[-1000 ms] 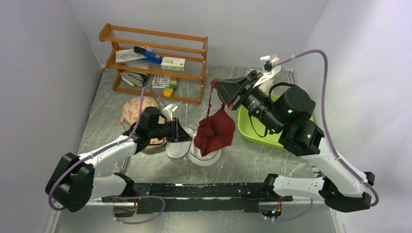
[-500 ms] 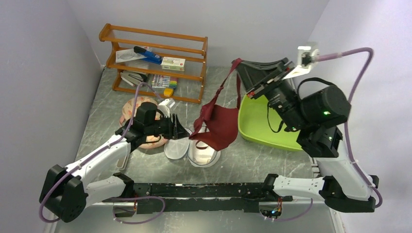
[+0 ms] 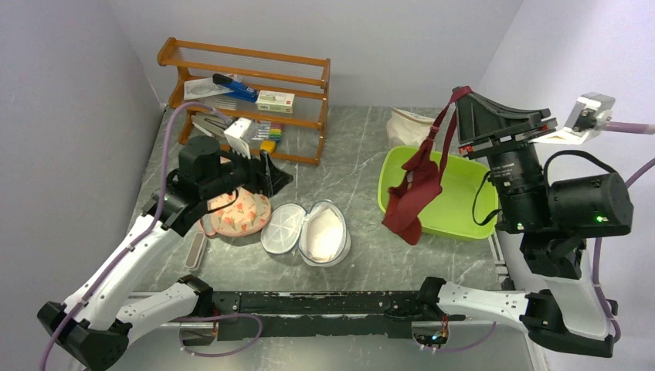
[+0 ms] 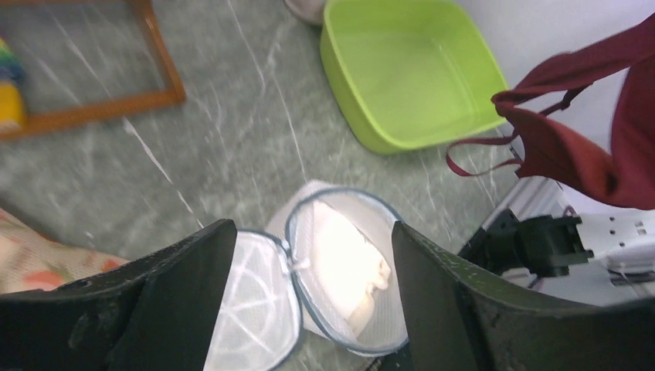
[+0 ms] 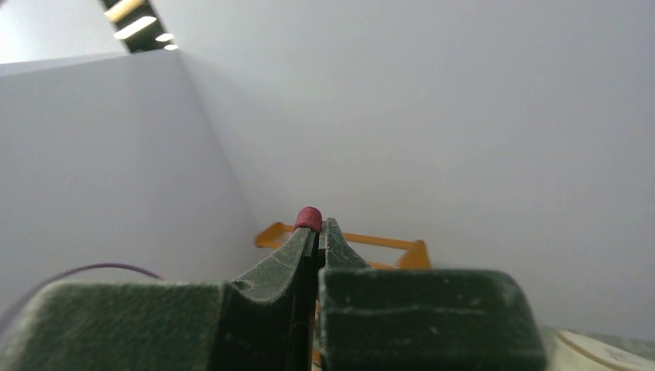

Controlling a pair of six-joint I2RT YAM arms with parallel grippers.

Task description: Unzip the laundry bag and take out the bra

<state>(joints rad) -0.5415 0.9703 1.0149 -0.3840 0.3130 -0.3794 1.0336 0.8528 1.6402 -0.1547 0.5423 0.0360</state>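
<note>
The white mesh laundry bag [image 3: 305,232] lies unzipped on the table, its two round halves spread apart; the left wrist view also shows the laundry bag [image 4: 324,278], a pale pad in its right half. The maroon bra [image 3: 411,193] hangs by a strap from my right gripper [image 3: 461,93], raised high over the green tub. In the right wrist view the right gripper [image 5: 318,226] is shut on the bra's strap [image 5: 308,218]. My left gripper [image 3: 270,176] hovers open, up and left of the bag; the left gripper [image 4: 309,232] holds nothing.
A lime green tub [image 3: 463,212] stands at the right. A peach floral padded item [image 3: 235,212] lies under the left arm. A wooden rack [image 3: 247,97] with small items is at the back left, a cream sack [image 3: 409,124] behind the tub.
My right gripper swung right and up, carrying the bra from above the bag to over the green tub. My left gripper let go of the bag, opened wide, and drew up and back left.
</note>
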